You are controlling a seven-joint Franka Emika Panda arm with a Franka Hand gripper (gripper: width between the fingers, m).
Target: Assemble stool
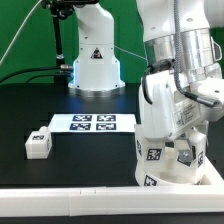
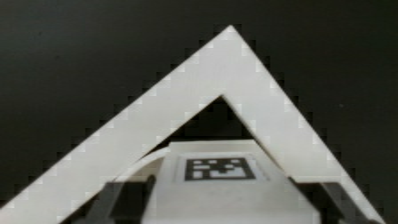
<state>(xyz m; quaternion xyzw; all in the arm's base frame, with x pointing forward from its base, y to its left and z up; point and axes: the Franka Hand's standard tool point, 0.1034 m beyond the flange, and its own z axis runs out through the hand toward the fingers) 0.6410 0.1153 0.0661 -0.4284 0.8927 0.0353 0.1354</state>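
Observation:
The stool (image 1: 156,160) stands at the exterior view's lower right: a white tagged body against the white bar. My gripper (image 1: 186,152) is down on its right side, and the arm hides much of it. In the wrist view, two arms of the white bar meet in a corner on the black table. A white leg (image 2: 221,152) with a square tag lies between my fingers (image 2: 135,196), which press on both of its sides. The gripper (image 2: 226,200) is shut on this leg. One loose leg block (image 1: 38,144) lies on the table at the exterior view's left.
The marker board (image 1: 93,122) lies flat mid-table. A long white L-shaped bar (image 1: 70,200) runs along the near edge. A white robot base (image 1: 95,60) with cables stands at the back.

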